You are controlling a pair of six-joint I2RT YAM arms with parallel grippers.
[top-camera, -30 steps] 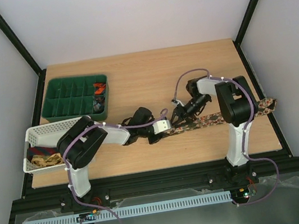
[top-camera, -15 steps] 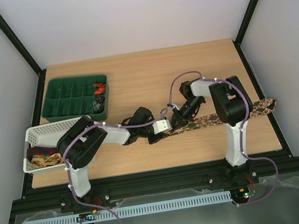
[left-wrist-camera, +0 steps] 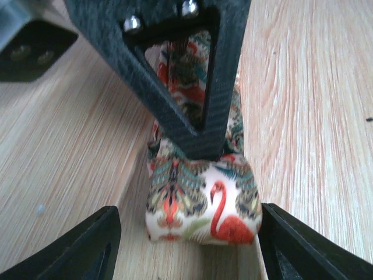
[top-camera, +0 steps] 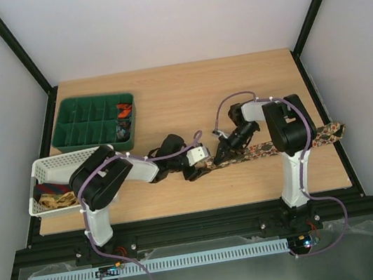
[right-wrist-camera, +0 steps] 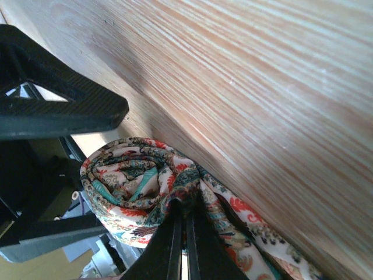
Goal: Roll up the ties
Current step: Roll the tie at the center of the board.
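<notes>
My right hand (right-wrist-camera: 180, 224) is clamped on the rolled end of the long floral-patterned fabric necktie (top-camera: 279, 144), with both fingertips pressed together over the outer wrap. In that wrist view the spiral of the roll sits just left of the pinch, wound loosely at its centre. Behind that hand the rest of the necktie lies flat on the pale wooden desk (top-camera: 181, 105) and runs out past the right arm to the desk's right edge.

My left hand (left-wrist-camera: 187, 233) faces it, spread wide open, with one finger on each side of the roll. Neither finger touches the roll as far as I can see. The roll rests on the desk between them, showing a red flamingo on its near face. One black finger of the right hand comes down onto its top.

Well away on the far side of the left arm, a green plastic compartment tray (top-camera: 78, 125) holds a small orange-red coil (top-camera: 123, 109) and a dark coil (top-camera: 122, 130). Beside that arm's elbow, a white plastic lattice basket (top-camera: 48, 165) holds a maroon strip (top-camera: 46, 188) and a gold-patterned strip (top-camera: 58, 200).
</notes>
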